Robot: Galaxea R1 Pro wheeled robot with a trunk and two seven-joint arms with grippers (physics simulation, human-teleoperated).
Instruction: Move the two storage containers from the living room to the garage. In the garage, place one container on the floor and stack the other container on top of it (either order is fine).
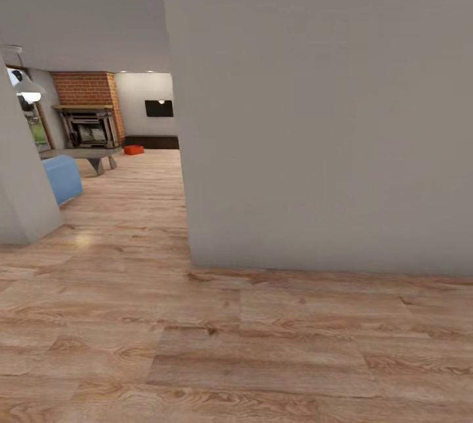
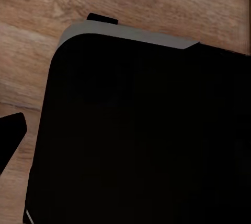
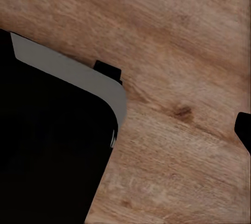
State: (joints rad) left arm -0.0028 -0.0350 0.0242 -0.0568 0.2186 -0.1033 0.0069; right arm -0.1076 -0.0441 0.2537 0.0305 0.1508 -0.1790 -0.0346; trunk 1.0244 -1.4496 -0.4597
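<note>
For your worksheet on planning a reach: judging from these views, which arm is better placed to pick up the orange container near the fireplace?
Neither yet: the container lies far off across the wood floor, left of the wall. The left, hedged, as it sits that side.

"What sort of place is this?"

"A home. Wood-plank floor (image 1: 197, 344) all through, plain pale wall (image 1: 315, 114) right in front of us."

"And past the wall's corner?"

"A living room: brick fireplace (image 1: 87, 111) at the far end, a blue sofa (image 1: 63, 177) nearer, a lamp (image 1: 26, 85) hanging above it, and a dark panel (image 1: 159, 108) on the back wall. Same planks lie under both wrist cameras."
</note>
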